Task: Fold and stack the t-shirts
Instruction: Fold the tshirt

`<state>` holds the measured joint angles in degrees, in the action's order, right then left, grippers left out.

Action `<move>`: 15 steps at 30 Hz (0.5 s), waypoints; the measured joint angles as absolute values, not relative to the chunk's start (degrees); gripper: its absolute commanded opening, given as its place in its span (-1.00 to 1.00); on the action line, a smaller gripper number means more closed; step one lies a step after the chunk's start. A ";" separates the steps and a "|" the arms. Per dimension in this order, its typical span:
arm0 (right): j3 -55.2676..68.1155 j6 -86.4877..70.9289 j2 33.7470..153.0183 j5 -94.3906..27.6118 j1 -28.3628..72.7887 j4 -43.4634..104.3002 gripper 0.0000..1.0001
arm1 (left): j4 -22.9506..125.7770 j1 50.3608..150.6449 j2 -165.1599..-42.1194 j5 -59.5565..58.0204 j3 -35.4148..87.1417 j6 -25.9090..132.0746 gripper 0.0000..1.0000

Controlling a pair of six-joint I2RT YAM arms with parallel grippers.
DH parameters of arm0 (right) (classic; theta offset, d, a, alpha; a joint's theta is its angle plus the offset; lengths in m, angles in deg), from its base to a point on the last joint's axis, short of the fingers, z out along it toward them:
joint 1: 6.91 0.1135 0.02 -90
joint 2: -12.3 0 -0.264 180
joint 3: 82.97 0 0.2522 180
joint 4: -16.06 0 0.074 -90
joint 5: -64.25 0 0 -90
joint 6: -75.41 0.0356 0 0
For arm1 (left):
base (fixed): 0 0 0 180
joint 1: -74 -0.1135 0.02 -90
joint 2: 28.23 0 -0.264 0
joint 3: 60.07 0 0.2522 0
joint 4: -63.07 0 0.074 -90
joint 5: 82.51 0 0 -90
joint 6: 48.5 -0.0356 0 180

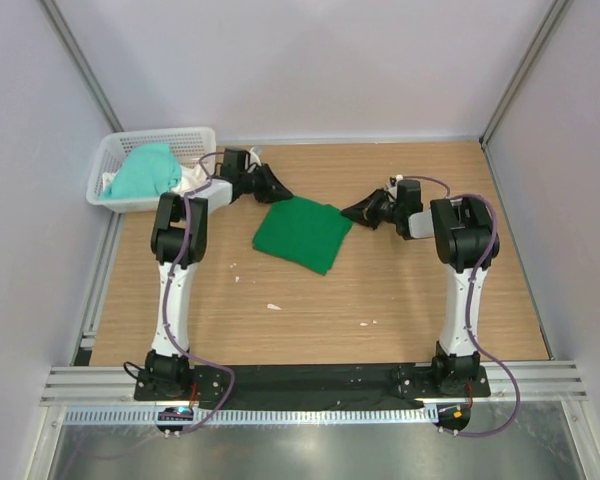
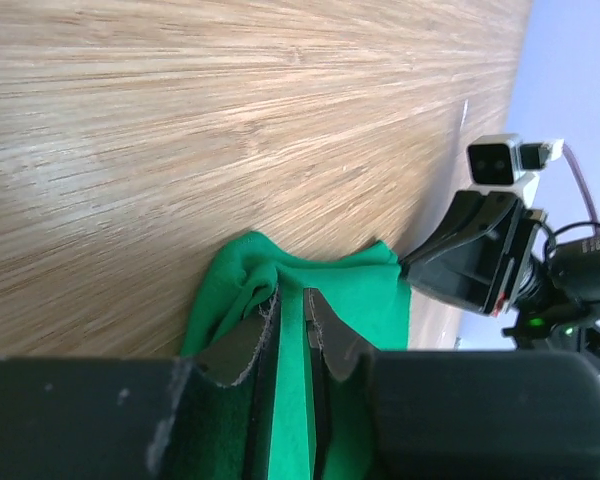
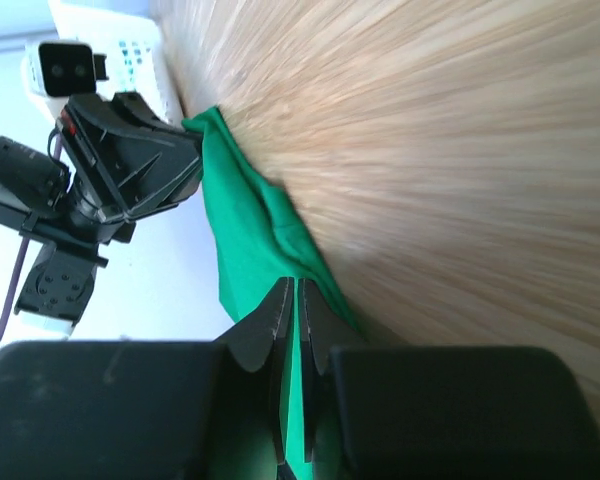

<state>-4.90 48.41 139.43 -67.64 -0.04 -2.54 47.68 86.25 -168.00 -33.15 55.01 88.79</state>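
Observation:
A deep green t-shirt (image 1: pixel 302 234) lies folded into a rough square on the wooden table, mid-way between the arms. My left gripper (image 1: pixel 278 190) sits at its far left corner, and in the left wrist view the jaws (image 2: pixel 291 296) are closed on bunched green fabric (image 2: pixel 365 295). My right gripper (image 1: pixel 355 212) sits at the far right corner, where its jaws (image 3: pixel 297 285) pinch a thin edge of the same shirt (image 3: pixel 245 215). A paler mint-teal t-shirt (image 1: pixel 142 172) lies crumpled in the basket.
The white lattice basket (image 1: pixel 195 137) stands at the table's far left corner, with some white cloth (image 1: pixel 190 180) beside the teal shirt. Small white scraps (image 1: pixel 273 306) lie on the wood nearer the arm bases. Pale walls enclose three sides.

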 measured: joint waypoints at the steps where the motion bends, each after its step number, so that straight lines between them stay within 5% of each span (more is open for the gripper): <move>1: -4.94 48.19 139.43 -67.68 -0.46 -2.21 -0.74 | 46.87 86.25 -168.11 -33.06 55.60 88.20 -0.63; 6: -4.68 43.45 137.47 -67.42 -2.49 4.55 -0.50 | 43.05 86.52 -167.67 -32.56 57.42 85.91 -0.39; 8: -3.04 38.31 134.95 -65.74 -2.75 12.33 -0.17 | 40.58 86.60 -166.73 -31.51 57.70 85.12 -0.36; 9: -2.23 36.04 133.66 -64.84 -2.77 15.61 0.02 | 38.54 86.60 -165.92 -30.81 57.92 84.29 -0.34; 10: -1.57 33.57 131.89 -63.70 -2.79 18.82 0.61 | 36.18 86.60 -165.03 -30.13 58.38 83.48 -0.34; 11: -1.40 32.02 129.99 -62.92 -2.79 20.98 0.99 | 33.85 86.56 -164.04 -29.65 59.03 82.93 -0.34; 15: -2.95 26.84 121.25 -61.56 -2.64 24.78 0.99 | 28.60 86.19 -156.70 -28.95 59.60 82.63 -0.34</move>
